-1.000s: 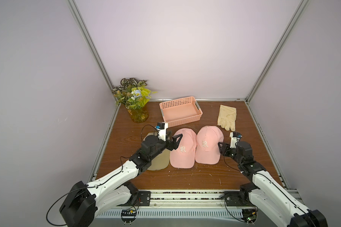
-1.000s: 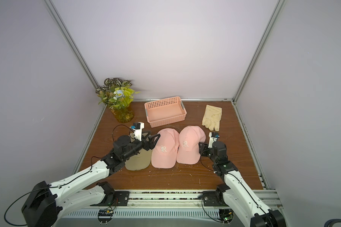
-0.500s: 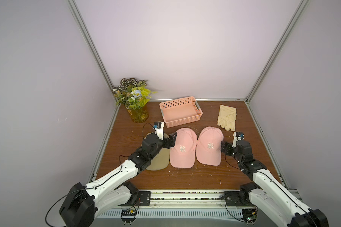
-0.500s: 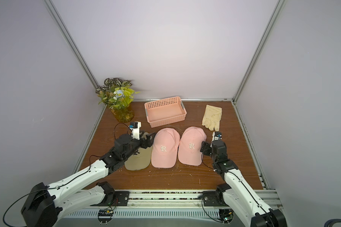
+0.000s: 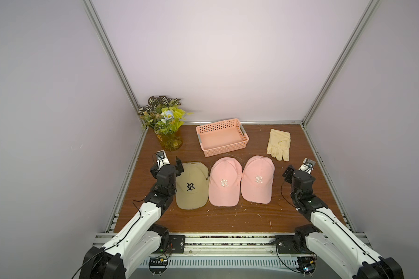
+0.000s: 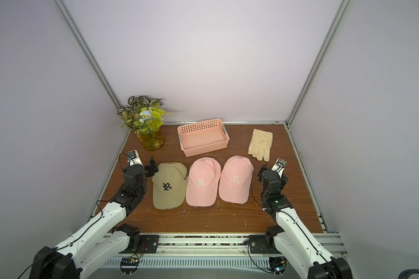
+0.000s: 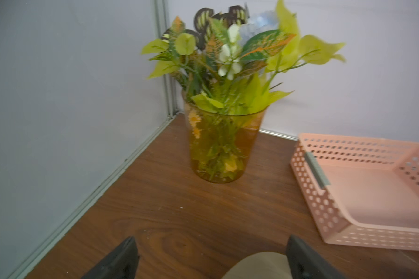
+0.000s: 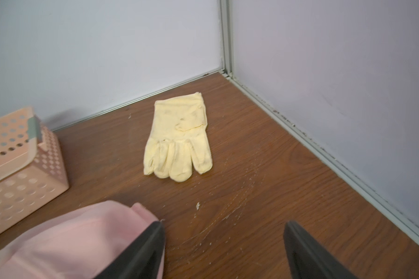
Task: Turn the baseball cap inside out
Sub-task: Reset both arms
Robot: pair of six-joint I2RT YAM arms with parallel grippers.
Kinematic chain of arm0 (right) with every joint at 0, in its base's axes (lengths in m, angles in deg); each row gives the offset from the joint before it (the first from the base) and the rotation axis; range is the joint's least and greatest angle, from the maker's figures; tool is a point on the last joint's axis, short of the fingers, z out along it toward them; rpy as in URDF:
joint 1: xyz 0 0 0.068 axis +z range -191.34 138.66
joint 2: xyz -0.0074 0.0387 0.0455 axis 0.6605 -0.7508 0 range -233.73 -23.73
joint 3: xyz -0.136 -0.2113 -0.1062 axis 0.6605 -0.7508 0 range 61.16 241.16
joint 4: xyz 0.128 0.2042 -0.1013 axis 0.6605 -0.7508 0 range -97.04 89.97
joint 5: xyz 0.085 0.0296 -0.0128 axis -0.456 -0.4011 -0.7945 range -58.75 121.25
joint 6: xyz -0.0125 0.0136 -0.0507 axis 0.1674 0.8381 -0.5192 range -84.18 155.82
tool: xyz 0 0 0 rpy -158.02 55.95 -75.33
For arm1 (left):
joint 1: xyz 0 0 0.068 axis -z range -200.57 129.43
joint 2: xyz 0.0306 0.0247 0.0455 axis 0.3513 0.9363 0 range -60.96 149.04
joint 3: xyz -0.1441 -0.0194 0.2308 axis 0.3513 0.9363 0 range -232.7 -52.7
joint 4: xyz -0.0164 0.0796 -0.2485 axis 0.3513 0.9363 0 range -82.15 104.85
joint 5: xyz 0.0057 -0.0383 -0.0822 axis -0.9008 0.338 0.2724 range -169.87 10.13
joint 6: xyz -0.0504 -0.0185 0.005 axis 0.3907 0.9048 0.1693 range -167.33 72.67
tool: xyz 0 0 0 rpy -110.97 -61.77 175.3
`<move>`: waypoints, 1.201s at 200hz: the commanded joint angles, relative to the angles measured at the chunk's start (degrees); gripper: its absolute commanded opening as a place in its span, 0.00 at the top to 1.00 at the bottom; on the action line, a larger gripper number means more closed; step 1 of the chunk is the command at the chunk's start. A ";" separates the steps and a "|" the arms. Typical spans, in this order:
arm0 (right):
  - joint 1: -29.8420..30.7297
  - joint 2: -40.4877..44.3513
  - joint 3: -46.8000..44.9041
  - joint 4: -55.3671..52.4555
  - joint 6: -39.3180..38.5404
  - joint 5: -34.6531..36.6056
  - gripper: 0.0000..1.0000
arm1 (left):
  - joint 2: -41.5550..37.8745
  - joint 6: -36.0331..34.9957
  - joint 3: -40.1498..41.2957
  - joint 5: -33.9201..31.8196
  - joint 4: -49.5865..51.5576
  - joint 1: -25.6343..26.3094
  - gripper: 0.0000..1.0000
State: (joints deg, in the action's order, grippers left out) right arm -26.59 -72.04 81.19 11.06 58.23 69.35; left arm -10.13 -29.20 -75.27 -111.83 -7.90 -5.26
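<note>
Baseball cap [image 5: 191, 186] perhaps touches low, spread left claw [image 5: 169, 164].

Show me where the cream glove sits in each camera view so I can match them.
In a top view: glove lies at the table's far right, right of the pink basket.
In a top view: glove at the far right too, right of the basket.
Left wrist: no glove; basket shows.
Right wrist: glove lies flat, fingers toward the camera, basket nearby.
Shared landmark: the pink basket.

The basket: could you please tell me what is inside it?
Nothing shows inside the basket, only its bare pink floor. Its near wall hides a thin strip of that floor.
</note>
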 commanded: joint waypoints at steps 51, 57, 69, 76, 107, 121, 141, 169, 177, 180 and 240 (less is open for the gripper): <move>-5.74 -12.97 -4.20 23.42 -9.09 2.62 0.13 | 4.97 -13.01 13.73 -0.83 -28.54 -4.83 0.01; -5.95 -13.64 -4.66 24.63 -9.24 2.33 0.12 | 6.03 -14.25 14.18 0.00 -30.22 -4.93 0.01; -6.29 -14.79 -5.50 27.34 -9.22 1.96 0.12 | 8.02 -16.60 14.95 2.63 -33.40 -5.49 0.01; -6.47 -15.32 -6.10 29.26 -9.67 1.04 0.12 | 9.29 -17.53 15.40 4.61 -35.61 -6.04 0.01; -6.94 -18.79 -8.04 37.57 -12.57 -2.62 0.11 | 14.91 -14.12 15.55 16.09 -39.93 -12.72 0.01; -7.18 -20.67 -8.28 40.36 -13.12 -4.08 0.10 | 17.06 -13.02 14.96 19.27 -41.32 -14.64 0.01; -7.36 -23.49 -8.83 45.34 -14.56 -6.26 0.08 | 19.62 -14.07 14.58 21.89 -44.85 -14.96 0.01; -7.53 -26.07 -8.80 50.51 -16.72 -8.95 0.05 | 22.94 -14.60 14.97 24.39 -51.38 -15.13 0.01; -7.46 -26.80 -8.79 51.73 -17.36 -9.50 0.04 | 24.61 -14.96 15.01 25.08 -53.66 -15.22 0.01; -7.52 -27.17 -8.63 52.09 -17.66 -9.66 0.04 | 25.09 -15.01 15.01 25.17 -54.55 -15.18 0.01; -7.95 -34.24 -8.33 59.91 -19.97 -12.95 0.01 | 33.35 -14.08 12.99 24.31 -58.16 -15.48 0.01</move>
State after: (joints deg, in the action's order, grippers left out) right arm -34.27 -105.72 72.42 66.07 39.79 58.73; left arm 21.76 -43.34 -61.23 -87.59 -61.99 -19.84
